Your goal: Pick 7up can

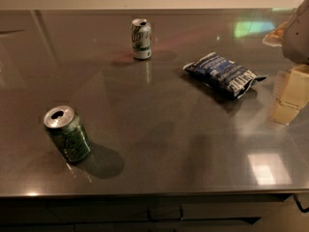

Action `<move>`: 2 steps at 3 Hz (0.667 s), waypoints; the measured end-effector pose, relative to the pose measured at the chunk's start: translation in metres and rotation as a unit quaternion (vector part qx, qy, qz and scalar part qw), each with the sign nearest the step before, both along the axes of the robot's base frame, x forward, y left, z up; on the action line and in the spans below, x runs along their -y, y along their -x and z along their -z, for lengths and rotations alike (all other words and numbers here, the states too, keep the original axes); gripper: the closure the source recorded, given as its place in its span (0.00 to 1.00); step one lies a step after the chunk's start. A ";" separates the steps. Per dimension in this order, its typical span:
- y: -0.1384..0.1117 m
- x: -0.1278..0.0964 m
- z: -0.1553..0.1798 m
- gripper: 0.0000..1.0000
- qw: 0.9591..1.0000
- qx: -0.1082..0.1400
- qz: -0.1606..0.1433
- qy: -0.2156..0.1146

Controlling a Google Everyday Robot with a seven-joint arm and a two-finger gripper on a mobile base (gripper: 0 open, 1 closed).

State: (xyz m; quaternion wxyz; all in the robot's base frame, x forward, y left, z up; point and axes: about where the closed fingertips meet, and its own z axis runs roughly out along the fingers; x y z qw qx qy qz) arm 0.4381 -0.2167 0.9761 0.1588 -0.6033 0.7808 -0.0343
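The 7up can [141, 38], whitish-silver and green with an opened silver top, stands upright near the far edge of the dark grey table [159, 144]. My gripper [288, 96] comes in at the right edge of the view, pale and yellowish, well above the table. It is well to the right of the can and nearer to me, holding nothing that I can see. Part of the arm [297, 33] shows above it.
A darker all-green can [67, 134] stands at the front left. A blue crumpled chip bag [224, 75] lies between the 7up can and my gripper. The table's front edge runs along the bottom of the view.
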 end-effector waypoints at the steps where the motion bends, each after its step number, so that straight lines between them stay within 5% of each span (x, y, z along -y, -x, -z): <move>1: 0.000 0.000 0.000 0.00 1.000 0.000 0.000 0.000; 2: -0.004 -0.007 -0.003 0.00 1.000 0.009 -0.004 -0.009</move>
